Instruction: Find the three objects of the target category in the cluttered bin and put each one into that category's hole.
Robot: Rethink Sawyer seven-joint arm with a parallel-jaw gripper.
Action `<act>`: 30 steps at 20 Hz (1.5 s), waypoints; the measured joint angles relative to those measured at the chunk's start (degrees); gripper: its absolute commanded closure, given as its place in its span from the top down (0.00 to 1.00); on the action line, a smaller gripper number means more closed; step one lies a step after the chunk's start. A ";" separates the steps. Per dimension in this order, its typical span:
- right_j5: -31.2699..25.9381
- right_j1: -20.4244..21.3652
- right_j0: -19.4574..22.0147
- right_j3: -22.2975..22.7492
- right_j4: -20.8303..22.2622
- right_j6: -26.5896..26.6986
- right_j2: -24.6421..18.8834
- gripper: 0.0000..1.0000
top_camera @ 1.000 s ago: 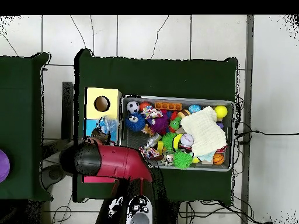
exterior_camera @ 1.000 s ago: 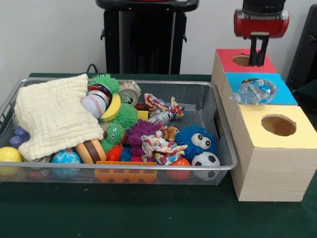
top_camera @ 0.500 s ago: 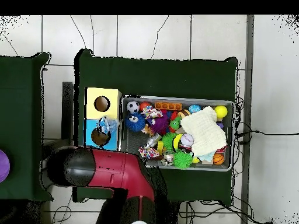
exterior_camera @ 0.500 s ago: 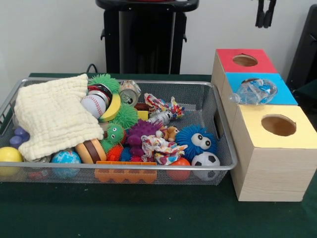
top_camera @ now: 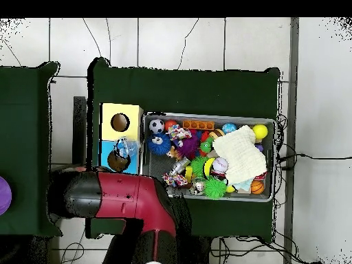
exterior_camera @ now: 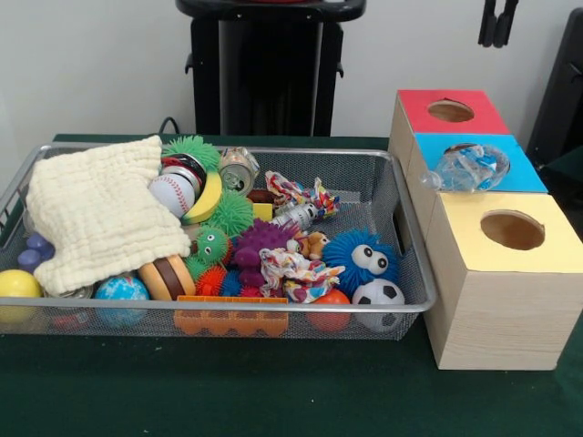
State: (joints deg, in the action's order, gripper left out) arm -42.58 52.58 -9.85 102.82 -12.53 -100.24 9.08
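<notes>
The gripper (exterior_camera: 494, 36) hangs high above the red box (exterior_camera: 446, 114), fingers close together and holding nothing; the wire bin (exterior_camera: 414, 289) of toys lies low to its side, a crumpled plastic bottle (exterior_camera: 469, 167) resting on the blue box (exterior_camera: 524, 175)

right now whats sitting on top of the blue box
A crumpled clear plastic bottle lies on the blue box, partly over its hole, whose dark rim peeks out behind the bottle. Whether anything is inside the box cannot be seen; the bottle covers part of the opening.
</notes>
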 measured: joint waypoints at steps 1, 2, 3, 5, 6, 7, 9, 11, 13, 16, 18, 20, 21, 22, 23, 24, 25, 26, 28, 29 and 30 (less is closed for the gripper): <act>0.17 -0.84 -0.11 -0.97 0.35 0.00 0.28 0.00; 0.32 -1.51 -0.15 -1.75 0.59 0.00 0.47 0.00; 0.56 -3.25 -0.14 -3.66 1.23 0.00 0.86 0.00; 0.65 -4.56 -0.12 -5.05 1.63 0.00 1.12 0.00; 0.83 -6.76 0.02 -7.31 2.11 0.00 1.36 0.00; 0.95 -7.62 0.12 -8.16 2.26 0.00 1.39 0.00; 1.46 -9.71 0.45 -10.13 2.63 0.00 1.39 0.00; 1.98 -11.14 0.78 -11.36 2.85 0.00 1.39 0.00; 3.35 -14.01 1.61 -13.80 3.10 0.00 1.39 0.00; 4.66 -16.01 2.15 -15.43 3.16 0.00 1.40 0.00; 6.47 -18.36 2.57 -17.26 3.18 0.00 1.45 0.00; 7.50 -19.44 2.63 -18.00 3.23 0.00 1.51 0.00; 8.16 -20.12 2.62 -18.43 3.26 0.00 1.58 0.00; 9.06 -20.95 2.54 -18.92 3.30 0.00 1.75 0.00; 9.42 -21.26 2.50 -19.08 3.31 0.00 1.83 0.00; 9.95 -21.72 2.39 -19.32 3.32 0.00 2.03 0.00; 10.49 -22.21 2.23 -19.52 3.31 0.00 2.27 0.00; 10.86 -22.53 2.11 -19.63 3.32 0.00 2.46 0.00; 11.37 -23.07 1.87 -19.69 3.30 0.00 2.76 0.00; 11.39 -23.11 1.84 -19.76 3.29 0.00 2.80 0.00; 11.39 -23.12 1.85 -19.83 3.29 0.00 2.80 0.00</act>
State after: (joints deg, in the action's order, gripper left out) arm -31.19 29.45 -8.00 82.99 -9.24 -100.24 11.88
